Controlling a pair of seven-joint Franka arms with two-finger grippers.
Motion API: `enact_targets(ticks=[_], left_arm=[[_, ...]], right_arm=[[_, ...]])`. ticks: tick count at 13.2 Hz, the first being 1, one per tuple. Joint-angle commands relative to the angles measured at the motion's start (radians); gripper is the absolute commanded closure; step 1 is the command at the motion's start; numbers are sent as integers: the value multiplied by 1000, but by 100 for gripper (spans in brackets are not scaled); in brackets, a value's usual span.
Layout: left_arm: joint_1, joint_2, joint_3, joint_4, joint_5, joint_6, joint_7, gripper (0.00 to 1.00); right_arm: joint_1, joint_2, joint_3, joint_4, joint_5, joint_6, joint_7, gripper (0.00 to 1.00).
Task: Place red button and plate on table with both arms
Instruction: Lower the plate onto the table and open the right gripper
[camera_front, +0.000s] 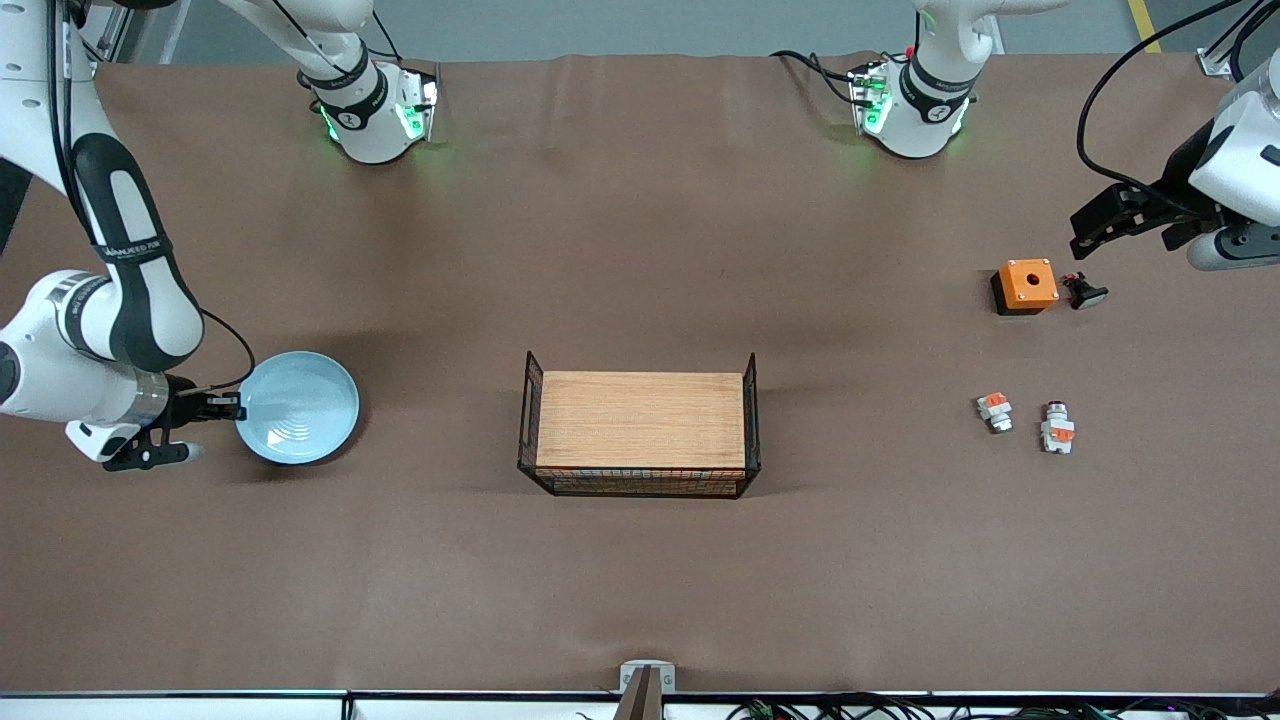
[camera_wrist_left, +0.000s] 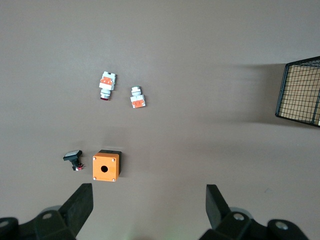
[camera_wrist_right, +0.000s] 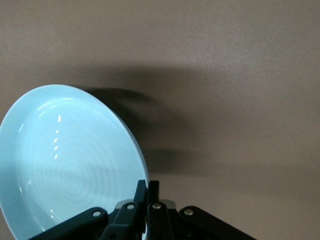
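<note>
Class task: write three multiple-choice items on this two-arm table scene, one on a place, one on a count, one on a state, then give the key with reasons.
1. Where is the rack?
A. mid-table
B. on the plate
C. in a gripper

2. How many small white-and-orange parts lie on the table?
A. two
B. five
C. none

3. What is the right gripper doing?
A. gripping the plate's rim
B. hanging open over the rack
C. holding the orange box

Key: 1 A, it stands between plate and parts. 2 A, red button and a shorter part lie side by side. 3 A, its fingers pinch the rim; the left gripper is open over the orange box.
</note>
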Motion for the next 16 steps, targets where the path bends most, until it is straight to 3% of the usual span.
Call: enact_targets(ticks=[1,5,6,7,8,9,10,16], left_arm=[[7,-18,1,-15,-16,13,4,0],[7,-18,2,-15,-16,13,4,0],[7,-19,2,-15,-16,13,4,0],[7,-19,2,-15,-16,13,4,0],[7,-19,2,-15,-16,13,4,0],[7,-19,2,-15,-16,13,4,0],[7,-19,2,-15,-16,13,4,0],[7,-19,1,-12,-16,13,2,0]], right_arm=[[-19,25,17,-3,-5,42,-21,98],[-34,94,17,3,0,146,-86,97],[-36,100,17,3,1,155,-86,94],[-36,105,17,3,6,163,-86,85],[-36,106,17,6,8,163,-86,67],[-34,103,17,8,8,160,-84,27],[-31,100,17,9,8,154,-84,0],[4,-65,20,34,6,-56,38,0]])
